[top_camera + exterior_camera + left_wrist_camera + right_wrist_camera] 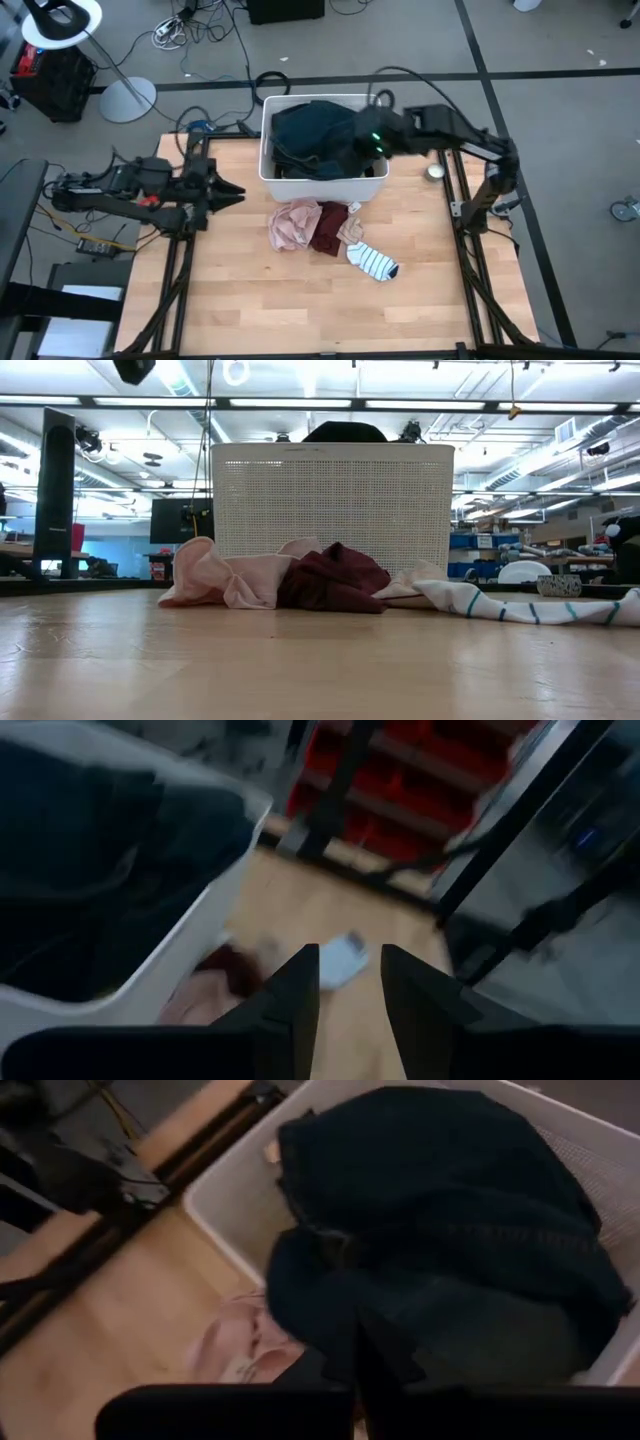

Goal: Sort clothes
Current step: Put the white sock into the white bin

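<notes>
Clothes split two ways: dark green and navy garments (315, 138) piled in white bin (268, 140) at table's far edge; pale pink piece (292, 225), maroon piece (327, 228) and striped sock (373, 262) on wooden tabletop (300, 300) just in front of bin. Left gripper (236, 190) hovers beside bin's left side, fingers parted, empty. Right gripper (362, 145) over bin, closed, empty. Grey floor, cables, lamp base (127, 98) around table
</notes>
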Robot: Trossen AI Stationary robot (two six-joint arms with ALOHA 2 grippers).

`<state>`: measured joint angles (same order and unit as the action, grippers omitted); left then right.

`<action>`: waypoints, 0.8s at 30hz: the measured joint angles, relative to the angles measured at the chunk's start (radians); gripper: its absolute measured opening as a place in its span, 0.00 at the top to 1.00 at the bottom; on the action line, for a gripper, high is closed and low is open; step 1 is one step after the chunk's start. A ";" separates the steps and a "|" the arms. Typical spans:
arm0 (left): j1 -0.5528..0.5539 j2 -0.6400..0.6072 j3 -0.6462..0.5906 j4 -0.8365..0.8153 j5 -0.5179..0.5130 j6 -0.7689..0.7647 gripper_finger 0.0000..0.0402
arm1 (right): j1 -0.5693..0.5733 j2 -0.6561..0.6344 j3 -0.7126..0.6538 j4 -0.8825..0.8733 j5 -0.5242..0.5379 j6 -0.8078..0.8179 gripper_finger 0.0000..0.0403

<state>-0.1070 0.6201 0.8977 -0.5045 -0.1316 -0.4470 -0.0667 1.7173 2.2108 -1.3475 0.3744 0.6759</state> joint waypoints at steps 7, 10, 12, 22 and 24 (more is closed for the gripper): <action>-0.023 0.128 0.050 -0.110 -0.010 0.104 0.78 | 0.234 -0.021 0.000 -0.066 0.114 0.186 1.00; -0.058 0.159 0.081 -0.119 -0.031 0.146 0.82 | 0.329 -0.019 -0.041 -0.093 0.166 0.298 1.00; -0.088 0.172 0.097 -0.150 -0.041 0.153 0.85 | 0.389 -0.018 -0.095 -0.092 0.212 0.410 1.00; -0.334 0.169 0.132 -0.235 -0.233 0.053 0.97 | 0.567 -0.016 -0.423 0.044 0.187 0.778 0.99; -0.365 0.172 0.132 -0.237 -0.285 0.046 0.99 | 0.582 -0.016 -0.481 0.096 0.145 0.806 0.99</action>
<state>-0.4720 0.7917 1.0298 -0.7411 -0.4166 -0.4012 0.5149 1.7013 1.7301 -1.2511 0.5193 1.4822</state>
